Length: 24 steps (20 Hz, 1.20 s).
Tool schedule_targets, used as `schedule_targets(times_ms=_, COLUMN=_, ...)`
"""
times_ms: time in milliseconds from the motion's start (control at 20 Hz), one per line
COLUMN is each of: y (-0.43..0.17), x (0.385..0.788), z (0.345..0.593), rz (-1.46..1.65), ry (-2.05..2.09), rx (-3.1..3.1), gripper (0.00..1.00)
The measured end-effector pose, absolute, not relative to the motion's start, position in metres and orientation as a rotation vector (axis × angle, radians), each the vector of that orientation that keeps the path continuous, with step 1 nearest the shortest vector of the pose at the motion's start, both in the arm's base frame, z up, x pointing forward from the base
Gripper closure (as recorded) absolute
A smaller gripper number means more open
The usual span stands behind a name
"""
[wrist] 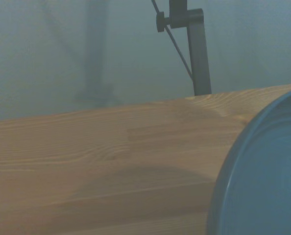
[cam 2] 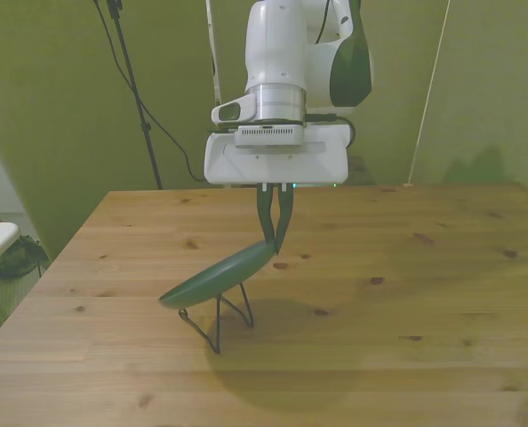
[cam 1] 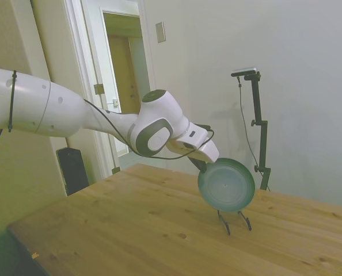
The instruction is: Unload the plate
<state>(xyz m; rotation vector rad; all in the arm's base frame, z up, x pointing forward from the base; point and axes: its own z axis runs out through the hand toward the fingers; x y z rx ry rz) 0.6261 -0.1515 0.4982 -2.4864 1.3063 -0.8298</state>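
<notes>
Arm: from the side view I see my white Franka arm [cam 1: 73,112] reaching in from the left, above the wooden table [cam 1: 130,224], with a black cable along it.
Plate: the dark green plate [cam 2: 220,274] is tilted, its lower edge toward the front view's left and its upper edge under the gripper. In the side view its paler upper face faces the camera.
Wire stand: the thin black wire stand [cam 2: 220,318] stands on the table under the plate. The plate seems to lean on it, but I cannot tell exactly where they touch.
Gripper: the gripper [cam 2: 276,245] points down, and its two dark fingers [cam 2: 266,218] are pinched together on the upper rim of the plate, so I read it as clamped on the plate.
Wrist view: the blurred curved edge of the plate [wrist: 263,181], the table's wood grain [wrist: 96,156], a black pole and the pale wall are seen.
Writing: I can read no brand, label or text on anything.
</notes>
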Motion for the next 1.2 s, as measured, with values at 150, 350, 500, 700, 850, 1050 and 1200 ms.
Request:
schedule_targets(times_ms=150, y=-0.144, x=0.62, z=0.517, rz=-0.86, ry=1.281, rx=-2.475, gripper=1.0)
schedule_targets(times_ms=350, y=-0.121, x=0.593, z=0.558, rz=-0.881, ry=1.224, rx=-2.461, gripper=1.0)
schedule_targets(times_ms=500, y=-0.093, x=0.57, z=0.585, rz=-0.838, ry=1.171, rx=-2.492, gripper=1.0)
schedule_targets(times_ms=700, y=-0.038, x=0.563, z=0.594, rz=-0.75, ry=1.155, rx=-2.572, gripper=1.0)
schedule_targets(times_ms=850, y=0.0, x=0.584, z=0.574, rz=-0.636, ry=1.223, rx=-2.656, gripper=1.0)
schedule_targets(times_ms=1050, y=0.032, x=0.63, z=0.549, rz=-0.502, ry=1.317, rx=-2.749, gripper=1.0)
schedule_targets(times_ms=1200, y=0.052, x=0.657, z=0.527, rz=-0.44, ry=1.329, rx=-2.819, gripper=1.0)
